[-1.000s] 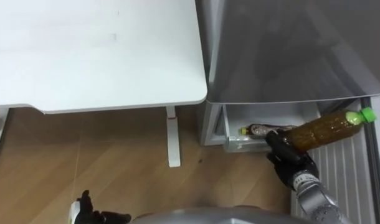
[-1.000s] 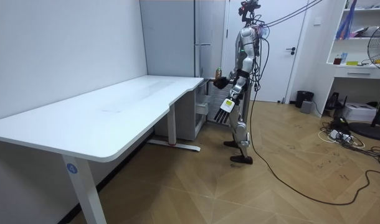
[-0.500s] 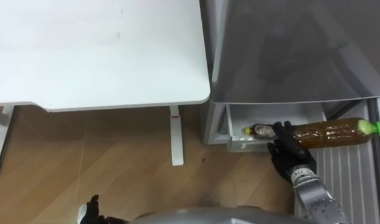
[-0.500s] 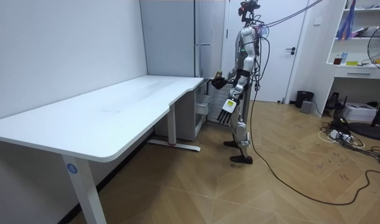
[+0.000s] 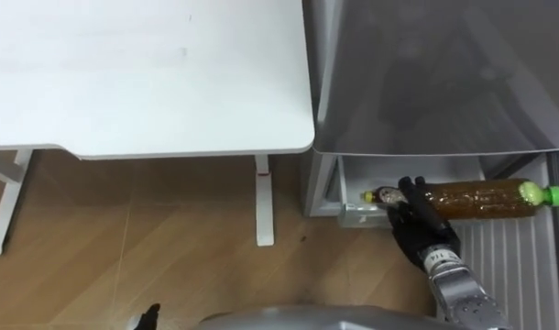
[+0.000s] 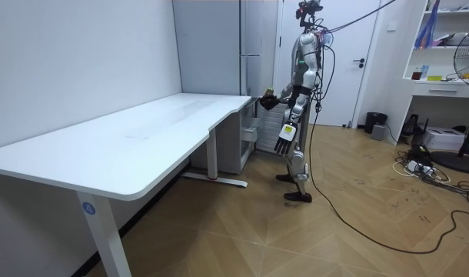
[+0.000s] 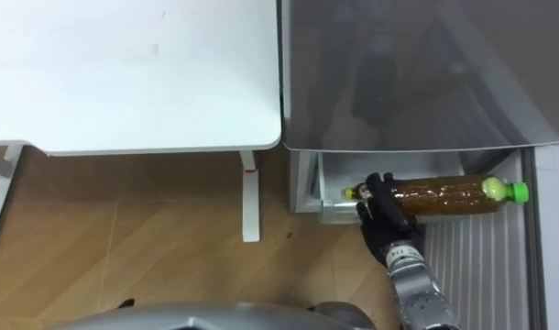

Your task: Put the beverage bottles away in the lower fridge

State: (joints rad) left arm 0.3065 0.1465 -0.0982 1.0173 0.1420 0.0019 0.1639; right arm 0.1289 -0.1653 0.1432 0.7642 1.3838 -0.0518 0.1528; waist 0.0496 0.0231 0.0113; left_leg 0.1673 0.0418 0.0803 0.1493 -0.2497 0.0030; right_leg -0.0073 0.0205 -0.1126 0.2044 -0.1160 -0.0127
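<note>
A brown drink bottle [image 5: 481, 200] with a green cap lies level in the air over the open lower fridge drawer [image 5: 353, 216], cap toward the right. My right hand [image 5: 417, 234] is shut on its base end, fingers curled round it. A second bottle [image 5: 378, 193] with a yellow cap lies inside the drawer, partly hidden behind my hand. The grey fridge [image 5: 444, 73] rises above the drawer. My left hand [image 6: 284, 138] hangs by my hip with straight fingers and holds nothing. In the room view I stand upright facing the fridge [image 6: 219, 46].
A white desk [image 5: 142, 73] stands to my left, its edge close to the fridge and its leg [image 5: 264, 202] on the wooden floor. A ribbed white panel [image 5: 509, 270] lies to the right below the bottle. A fan and cables [image 6: 419, 165] are behind me.
The bottle has swung from slanted to level and come down closer to the drawer. My left hand has slipped almost out of the eye view's bottom edge; the view itself shifted a little.
</note>
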